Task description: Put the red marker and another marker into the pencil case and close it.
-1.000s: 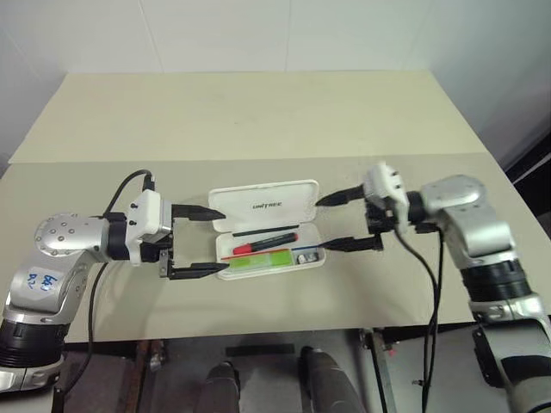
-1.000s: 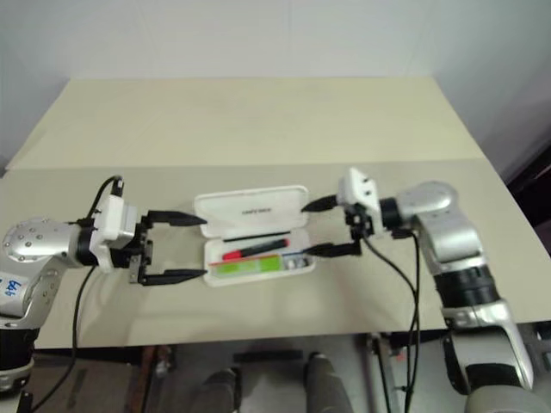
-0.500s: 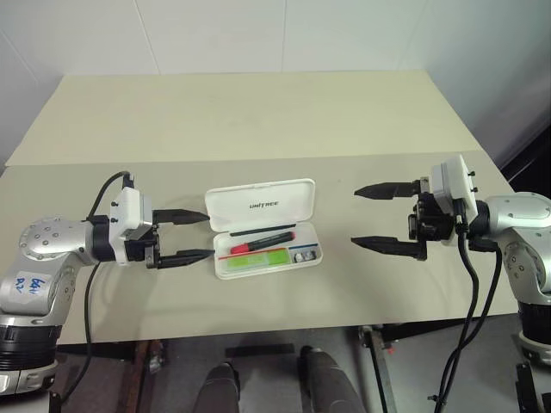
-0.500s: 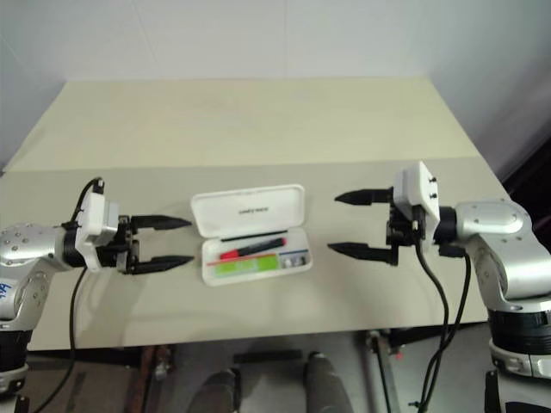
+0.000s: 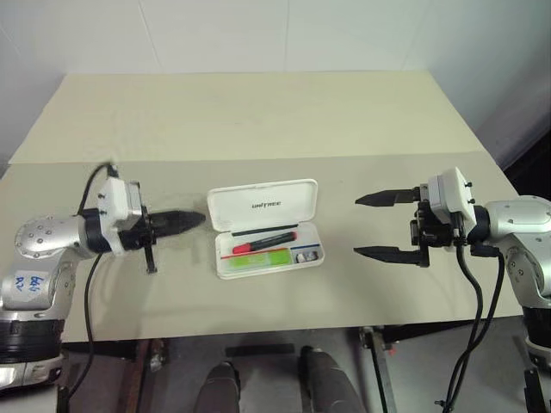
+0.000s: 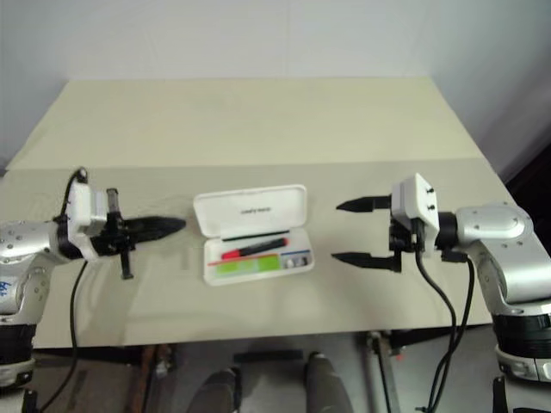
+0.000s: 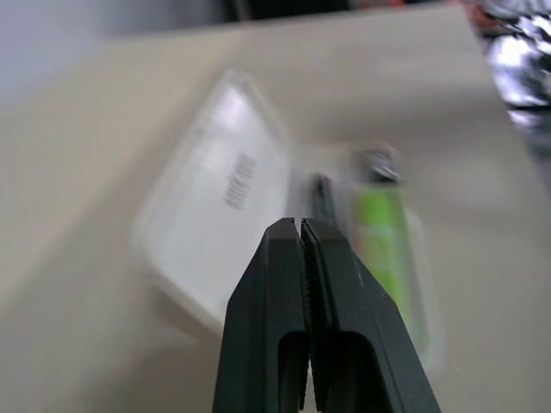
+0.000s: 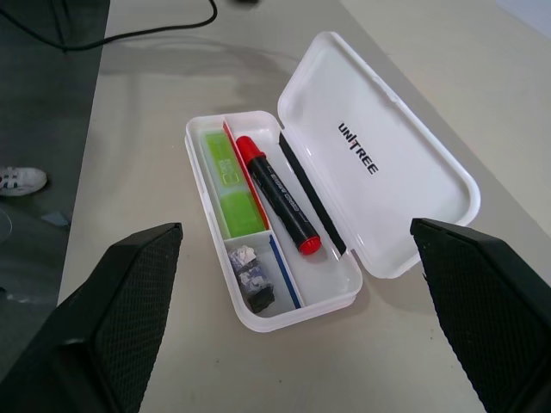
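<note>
The white pencil case [image 5: 307, 258] lies open at the table's middle, its lid [image 5: 263, 205] laid back flat. In its tray lie the red marker [image 5: 265, 243], black with a red cap, and the light-green marker [image 5: 258, 258] beside it on the near side. My left gripper [image 5: 196, 218] is shut and empty, pointing at the case's left end from a short gap away. Well to the right of the case my right gripper [image 5: 356, 225] stands open and empty. The right wrist view shows both markers [image 8: 280, 196] [image 8: 231, 181] inside the tray.
A small grey metallic object [image 8: 251, 277] sits in the tray's end compartment. The beige table [image 5: 258, 120] stretches far behind the case, with a seam [image 5: 258, 160] running across it. Cables hang from both wrists near the table's front edge.
My left gripper has shut and drawn back leftward from the case's end. My right gripper has pulled away to the right, still open. The case and markers have not moved.
</note>
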Controlling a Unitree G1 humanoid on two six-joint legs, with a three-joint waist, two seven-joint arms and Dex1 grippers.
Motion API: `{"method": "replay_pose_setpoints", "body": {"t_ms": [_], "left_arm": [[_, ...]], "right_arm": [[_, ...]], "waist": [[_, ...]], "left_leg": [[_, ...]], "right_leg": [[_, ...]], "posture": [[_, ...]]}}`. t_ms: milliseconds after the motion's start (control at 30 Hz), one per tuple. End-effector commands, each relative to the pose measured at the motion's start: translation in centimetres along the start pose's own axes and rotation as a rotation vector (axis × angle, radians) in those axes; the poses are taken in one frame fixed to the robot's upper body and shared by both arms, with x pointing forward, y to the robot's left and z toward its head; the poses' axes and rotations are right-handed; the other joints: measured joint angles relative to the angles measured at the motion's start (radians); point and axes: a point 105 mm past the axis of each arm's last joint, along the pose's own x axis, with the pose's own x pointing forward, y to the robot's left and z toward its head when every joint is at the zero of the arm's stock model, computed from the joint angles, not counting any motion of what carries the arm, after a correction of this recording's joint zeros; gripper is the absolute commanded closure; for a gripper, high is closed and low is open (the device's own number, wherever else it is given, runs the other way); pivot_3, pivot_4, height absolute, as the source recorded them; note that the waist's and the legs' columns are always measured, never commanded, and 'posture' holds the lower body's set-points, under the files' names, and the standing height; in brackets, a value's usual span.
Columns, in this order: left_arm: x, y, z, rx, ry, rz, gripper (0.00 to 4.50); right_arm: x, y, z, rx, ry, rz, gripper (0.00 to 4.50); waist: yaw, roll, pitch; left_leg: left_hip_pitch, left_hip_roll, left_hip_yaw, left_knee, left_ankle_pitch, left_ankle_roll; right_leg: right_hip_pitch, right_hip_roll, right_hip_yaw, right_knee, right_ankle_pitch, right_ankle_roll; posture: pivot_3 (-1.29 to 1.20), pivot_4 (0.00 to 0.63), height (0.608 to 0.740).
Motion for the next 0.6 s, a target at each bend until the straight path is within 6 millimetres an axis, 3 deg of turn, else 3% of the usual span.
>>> {"method": "replay_pose_setpoints", "body": {"t_ms": [33, 167, 267, 400, 600], "left_arm": [[-0.7, 2.9, 1.3, 0.037, -0.048, 0.193, 4.48], [-0.4, 4.3, 1.3, 0.024, -0.05, 0.283, 4.48], [-0.1, 4.4, -0.1, 0.021, 0.033, 0.293, 4.48], [1.1, 3.1, -3.7, -0.079, 0.151, 0.232, 4.48], [2.3, 2.6, -4.8, -0.134, 0.17, 0.195, 4.48]], "right_arm": [[-0.3, -0.1, 0.2, -0.03, 0.016, -0.004, 0.0], [-0.1, -0.1, 0.1, -0.032, 0.014, -0.011, 0.0], [0.0, -0.1, 0.2, -0.033, 0.008, -0.015, 0.0], [0.2, -0.2, 0.6, -0.038, -0.002, -0.021, 0.0], [0.3, -0.1, 0.8, -0.041, -0.011, -0.03, 0.0]], "waist": [[0.008, 0.0, 0.0], [0.015, 0.0, 0.0], [0.016, 0.0, 0.0], [0.017, 0.0, 0.0], [0.017, 0.0, 0.0]], "left_leg": [[0.0, 0.0, 0.0, 0.0, 0.0, 0.0], [0.0, 0.0, 0.0, 0.0, 0.0, 0.0], [0.0, 0.0, 0.0, -0.001, 0.0, 0.0], [0.0, 0.0, 0.0, -0.001, 0.0, 0.0], [0.0, 0.0, 0.0, -0.001, 0.0, 0.0]], "right_leg": [[0.0, 0.0, 0.0, 0.0, 0.0, 0.0], [0.0, 0.0, 0.0, 0.0, 0.004, 0.008], [0.0, 0.0, 0.0, 0.0, 0.005, 0.009], [0.0, 0.0, 0.0, 0.0, 0.005, 0.009], [0.0, 0.0, 0.0, -0.001, 0.005, 0.009]], "posture": [[0.0, 0.15, 0.74], [0.0, 0.15, 0.74], [0.0, 0.15, 0.74], [0.0, 0.15, 0.74], [0.0, 0.15, 0.74]]}}
